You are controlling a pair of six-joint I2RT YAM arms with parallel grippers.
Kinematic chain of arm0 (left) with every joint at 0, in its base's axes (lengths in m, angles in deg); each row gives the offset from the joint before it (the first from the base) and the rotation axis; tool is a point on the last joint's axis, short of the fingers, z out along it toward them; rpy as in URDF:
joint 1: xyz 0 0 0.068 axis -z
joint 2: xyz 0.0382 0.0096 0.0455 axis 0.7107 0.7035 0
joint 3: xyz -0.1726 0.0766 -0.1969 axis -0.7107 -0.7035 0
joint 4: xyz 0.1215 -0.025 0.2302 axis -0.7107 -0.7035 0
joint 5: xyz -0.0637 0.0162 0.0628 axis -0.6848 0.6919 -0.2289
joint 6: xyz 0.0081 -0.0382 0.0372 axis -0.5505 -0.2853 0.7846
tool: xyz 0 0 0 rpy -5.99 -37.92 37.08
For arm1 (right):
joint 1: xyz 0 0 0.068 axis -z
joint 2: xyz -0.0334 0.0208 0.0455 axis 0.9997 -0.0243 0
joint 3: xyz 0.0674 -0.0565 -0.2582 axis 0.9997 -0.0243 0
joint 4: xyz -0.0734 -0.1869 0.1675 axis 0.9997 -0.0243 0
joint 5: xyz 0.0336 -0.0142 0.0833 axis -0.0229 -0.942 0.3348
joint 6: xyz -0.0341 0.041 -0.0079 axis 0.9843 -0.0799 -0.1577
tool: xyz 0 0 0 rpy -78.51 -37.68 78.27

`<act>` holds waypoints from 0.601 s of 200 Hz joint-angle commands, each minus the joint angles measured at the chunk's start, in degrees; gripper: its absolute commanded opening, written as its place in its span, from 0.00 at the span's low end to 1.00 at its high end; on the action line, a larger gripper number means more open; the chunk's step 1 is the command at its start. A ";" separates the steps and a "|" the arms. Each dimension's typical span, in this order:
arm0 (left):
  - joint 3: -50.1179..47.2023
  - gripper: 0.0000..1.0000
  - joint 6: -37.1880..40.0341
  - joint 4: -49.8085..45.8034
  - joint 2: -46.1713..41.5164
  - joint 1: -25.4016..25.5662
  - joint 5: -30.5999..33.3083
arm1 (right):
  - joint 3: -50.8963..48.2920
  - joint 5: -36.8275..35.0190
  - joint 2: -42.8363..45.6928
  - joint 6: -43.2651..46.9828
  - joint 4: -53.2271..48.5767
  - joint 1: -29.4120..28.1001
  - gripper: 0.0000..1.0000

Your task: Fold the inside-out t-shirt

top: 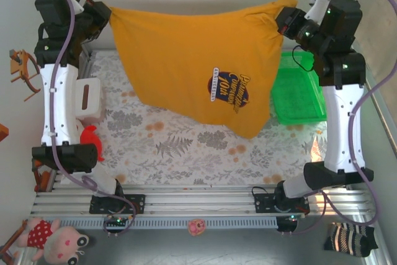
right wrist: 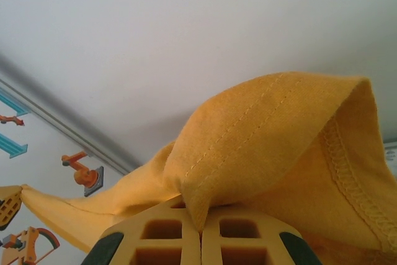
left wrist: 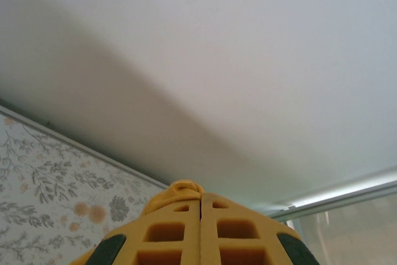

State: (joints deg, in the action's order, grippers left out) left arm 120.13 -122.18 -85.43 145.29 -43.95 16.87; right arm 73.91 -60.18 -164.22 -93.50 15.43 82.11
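My left claw (top: pixel 102 13) is pressed together on a small bunched tuft of the t-shirt (top: pixel 186 60). In the left wrist view just a knob of yellow cloth peeks above the closed fingers. My right claw (top: pixel 286 20) is also closed, pinching a hemmed edge, and a broad fold of stitched fabric rises over its fingers in the right wrist view. Between the two claws the t-shirt hangs stretched in the air above the far half of the desk (top: pixel 186 153). Its top edge sags a little and its lower corner droops towards the right side, near the green basket (top: pixel 304 100). The printed logo (top: pixel 232 88) faces the overhead camera.

My worry is the left grip. It looks thin, and any extra pull as the arms spread could tug that tuft free and drop that side. The low corner could also drag into the basket or catch its rim as I lower the shirt, and that would twist the lay.

The desk carries a floral cloth, with a white box (top: pixel 87 97) near its left edge. A pale wall (left wrist: pixel 248 41) stands behind. Plush toys (top: pixel 56 240) and a striped sock (top: pixel 350 238) lie in front of the arm bases.
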 commanded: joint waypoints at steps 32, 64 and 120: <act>17.56 0.00 -0.19 -2.52 21.56 -0.82 -1.73 | 0.17 7.86 -14.64 -3.54 15.26 1.08 0.00; 35.21 0.00 -7.04 -2.18 34.64 -2.10 -2.99 | 13.15 10.63 -26.53 -4.70 18.30 1.44 0.00; 34.48 0.00 -17.84 15.93 29.72 -4.10 -2.31 | 30.68 6.99 -31.16 -13.40 27.62 6.20 0.00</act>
State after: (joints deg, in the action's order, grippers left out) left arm 151.32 -135.71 -80.49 182.36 -46.86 14.23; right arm 102.37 -51.22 -203.19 -102.02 31.17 84.86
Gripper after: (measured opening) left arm 0.042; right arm 0.049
